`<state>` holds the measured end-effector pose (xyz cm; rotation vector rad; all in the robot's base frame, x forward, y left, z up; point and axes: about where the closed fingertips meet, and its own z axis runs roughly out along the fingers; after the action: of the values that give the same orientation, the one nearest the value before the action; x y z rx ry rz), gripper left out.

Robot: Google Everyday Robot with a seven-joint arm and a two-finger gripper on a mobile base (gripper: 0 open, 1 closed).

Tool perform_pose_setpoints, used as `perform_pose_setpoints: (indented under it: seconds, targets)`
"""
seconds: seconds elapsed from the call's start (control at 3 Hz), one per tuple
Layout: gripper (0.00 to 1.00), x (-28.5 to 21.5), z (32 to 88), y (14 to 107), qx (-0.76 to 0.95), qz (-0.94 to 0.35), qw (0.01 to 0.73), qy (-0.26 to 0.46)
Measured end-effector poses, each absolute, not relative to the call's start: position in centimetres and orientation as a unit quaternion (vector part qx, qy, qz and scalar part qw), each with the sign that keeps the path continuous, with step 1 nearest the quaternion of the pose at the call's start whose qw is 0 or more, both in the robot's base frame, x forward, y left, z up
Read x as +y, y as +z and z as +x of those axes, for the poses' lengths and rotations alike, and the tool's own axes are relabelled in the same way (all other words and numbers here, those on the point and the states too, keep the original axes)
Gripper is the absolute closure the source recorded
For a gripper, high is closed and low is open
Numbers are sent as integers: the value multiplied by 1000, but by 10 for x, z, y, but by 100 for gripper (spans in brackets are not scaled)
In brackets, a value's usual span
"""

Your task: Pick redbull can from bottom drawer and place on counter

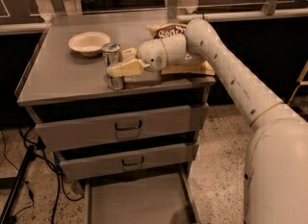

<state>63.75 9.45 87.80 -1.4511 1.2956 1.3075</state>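
1 redbull can [112, 52] upright on counter [62, 76], gripper [118, 63] jaws opening at it, 1 bowl [89, 43]

One redbull can [112, 51] stands on the counter [60, 76] near its front edge. One gripper [116, 63] is at that can, its two fingers [128, 68] opening – one on the near side, one on the far side. One white arm [226, 69] reaches in from the right. One pale bowl [89, 43] sits to the far left of the can, and one chip bag [166, 30] lies to the right under the arm. The cabinet has three drawers – two upper drawers [120, 129], each with one dark handle [128, 126], so two handles counted, and one bottom drawer [139, 199] pulled out.
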Motion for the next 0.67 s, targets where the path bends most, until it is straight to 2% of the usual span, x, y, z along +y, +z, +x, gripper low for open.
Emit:
perform_pose_setpoints:
  seconds: [0.67]
  targets:
    - [12, 95, 637, 878, 509, -571, 388, 514]
